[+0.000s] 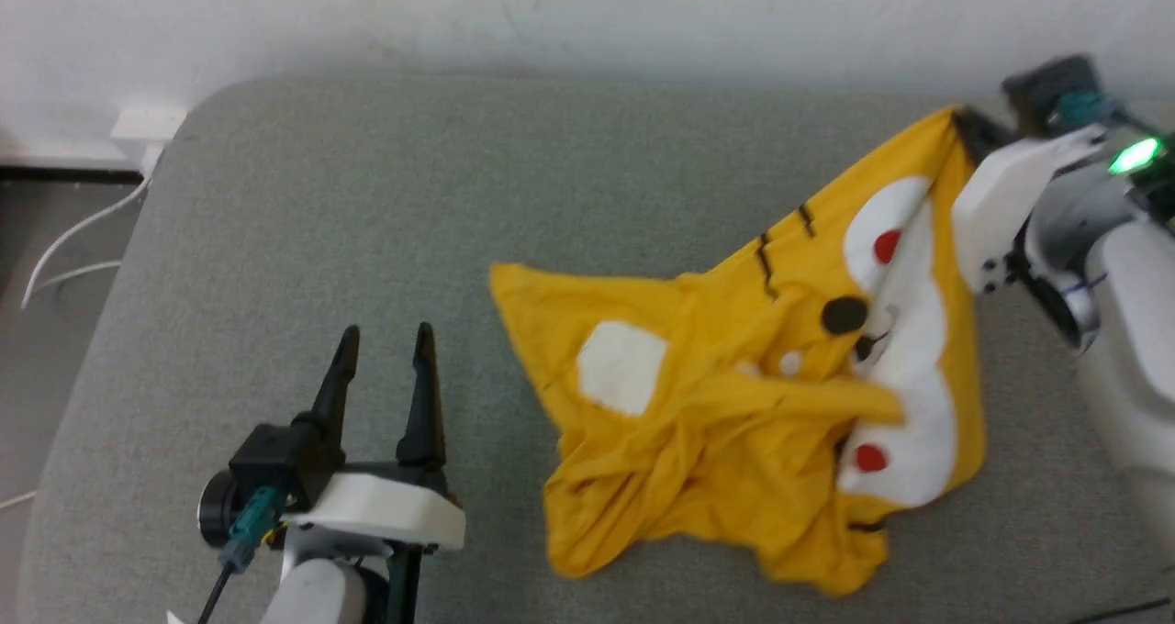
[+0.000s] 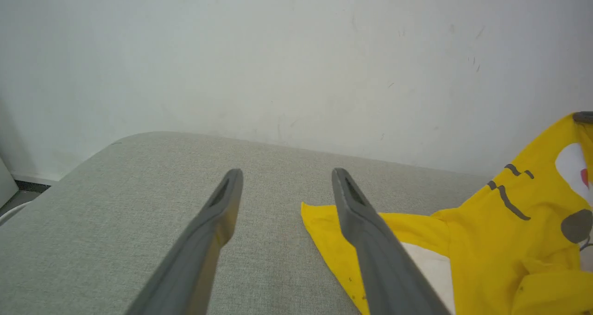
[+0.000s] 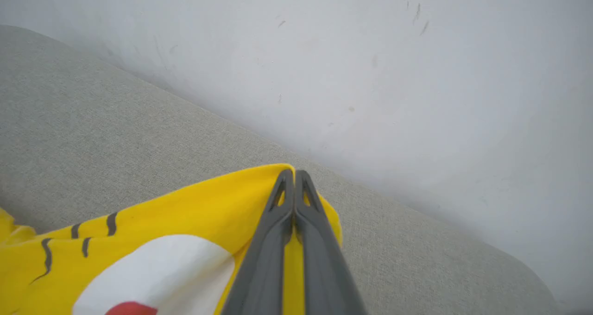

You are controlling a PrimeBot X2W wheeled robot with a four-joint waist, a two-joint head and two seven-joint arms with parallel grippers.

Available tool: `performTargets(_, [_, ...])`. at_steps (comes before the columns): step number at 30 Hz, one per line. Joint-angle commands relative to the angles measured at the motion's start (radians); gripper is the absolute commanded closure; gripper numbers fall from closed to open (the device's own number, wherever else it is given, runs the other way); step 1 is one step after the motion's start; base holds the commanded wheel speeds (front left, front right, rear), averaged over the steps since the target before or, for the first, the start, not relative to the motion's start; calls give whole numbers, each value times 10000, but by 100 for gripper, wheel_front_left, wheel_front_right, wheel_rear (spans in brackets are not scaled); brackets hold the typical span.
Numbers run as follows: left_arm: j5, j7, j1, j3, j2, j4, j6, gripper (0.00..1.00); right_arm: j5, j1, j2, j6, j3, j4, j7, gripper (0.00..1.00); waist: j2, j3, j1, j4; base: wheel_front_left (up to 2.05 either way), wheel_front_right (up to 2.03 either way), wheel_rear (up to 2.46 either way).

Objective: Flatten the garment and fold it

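My right hand [image 3: 294,173] is pinched fully shut on a corner of the garment [image 1: 762,395], at the upper right of the head view; in the right wrist view my two fingers lie pressed together with yellow cloth caught between them. I hold that corner towards the far edge of the grey cushion [image 1: 367,193], near the white wall [image 1: 587,9], so that side of the shirt runs out in a taut ridge; the white eye band and red dots show along it. The rest lies crumpled on the cushion, centre to lower right of the head view, with folds heaped over one another and a loose flap bearing a white patch pointing left.

My left hand [image 1: 386,330] is wide open and has nothing in it; it sits low at the lower left, fingers pointing up the frame, just short of that flap. I judge it is placed there to take the near edge; a pull against my right hand should spread the cloth. Flattening is barely begun and folding not started; the bunched middle may drag along rather than open out.
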Motion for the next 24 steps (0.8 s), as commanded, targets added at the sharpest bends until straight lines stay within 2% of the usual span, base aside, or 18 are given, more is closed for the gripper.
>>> performTargets(1, [159,-47,-252,20,-117,35,-123,0,47,-411,-50,-21,-118,386,-312,100,0,604,-3,468,0,0,0])
performTargets(7, [462,-47,-604,200,-424,157,-433,0,338,-1078,94,-21,-15,2370,-1411,100,0,1024,-3,619,0,0,0])
performTargets(8, [503,-47,-622,234,-464,191,-469,0,386,-1052,158,-21,-8,2672,-1680,87,0,1050,-3,612,0,0,0])
performTargets(9, [542,-47,-638,278,-502,213,-495,0,447,-1013,224,-21,-55,2977,-1931,64,0,1070,-3,585,0,0,0])
performTargets(10, [583,-47,-648,329,-534,229,-515,0,493,-978,294,-21,-70,3265,-2156,14,0,1062,-3,542,0,0,0])
performTargets(11, [620,-47,-641,383,-562,247,-532,0,541,-934,366,-21,-57,3488,-2430,0,0,1034,-3,492,0,0,0])
performTargets(15, [731,-47,-495,606,-630,389,-595,0,1051,-727,589,-21,-133,3868,-3696,0,0,704,-3,260,0,0,0])
performTargets(19, [815,-47,-194,859,-639,579,-653,0,1936,-164,730,-21,246,3400,-4510,0,0,160,-3,21,0,0,0])
performTargets(21, [844,-47,4,983,-639,642,-653,0,2504,244,704,-21,905,2764,-4474,0,0,-144,-3,-124,0,0,0])
performTargets(24, [862,-47,318,1143,-643,678,-646,0,3415,822,263,-21,2284,1607,-3596,0,0,-527,-3,-303,0,0,0])
